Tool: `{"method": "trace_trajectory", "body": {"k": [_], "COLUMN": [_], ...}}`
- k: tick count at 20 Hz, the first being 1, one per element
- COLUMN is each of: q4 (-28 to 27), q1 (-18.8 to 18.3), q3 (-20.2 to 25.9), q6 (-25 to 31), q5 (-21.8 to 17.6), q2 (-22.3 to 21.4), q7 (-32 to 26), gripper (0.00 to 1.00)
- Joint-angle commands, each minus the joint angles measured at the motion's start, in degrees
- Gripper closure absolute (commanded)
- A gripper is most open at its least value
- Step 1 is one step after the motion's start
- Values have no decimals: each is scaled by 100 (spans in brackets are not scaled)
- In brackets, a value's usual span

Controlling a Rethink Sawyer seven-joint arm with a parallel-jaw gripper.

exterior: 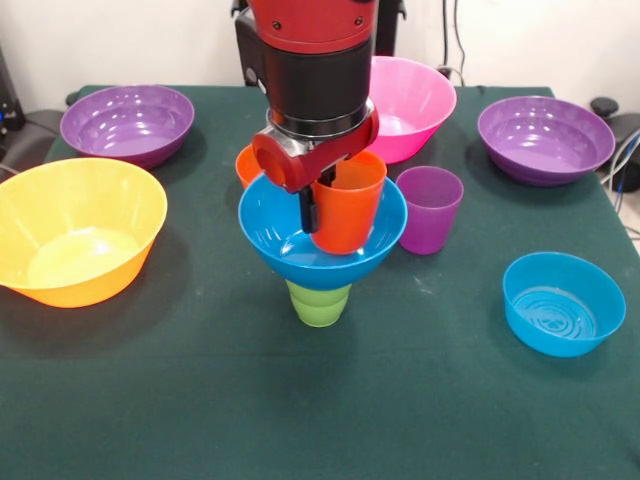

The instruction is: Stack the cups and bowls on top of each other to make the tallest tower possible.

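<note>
Standing mid-surface: green cup, blue bowl on it, orange cup inside the bowl. Hand closed on that orange cup's rim. Second orange cup behind; purple cup just beside.

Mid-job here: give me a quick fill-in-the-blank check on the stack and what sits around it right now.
1. The blue bowl in the stack rests on the ____ cup.
2. The cup sitting in that blue bowl, at the hand, is ____.
3. The cup standing alone on the cloth beside the stack is ____.
4. The large bowl just behind the purple cup is ____.

Missing words: green; orange; purple; pink
</note>
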Motion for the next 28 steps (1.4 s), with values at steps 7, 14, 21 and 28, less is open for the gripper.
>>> {"method": "trace_trajectory", "body": {"k": [7, 14, 21, 28], "q4": [-204, -209, -228, -281], "q1": [-132, -160, -162, -107], "q3": [399, 458, 483, 422], "q6": [-96, 21, 51, 205], "q5": [-638, -698, -725, -773], "q2": [80, 85, 91, 102], "q7": [-1467, -1593, -1646, -1637], "gripper": [100, 100, 100, 100]}}
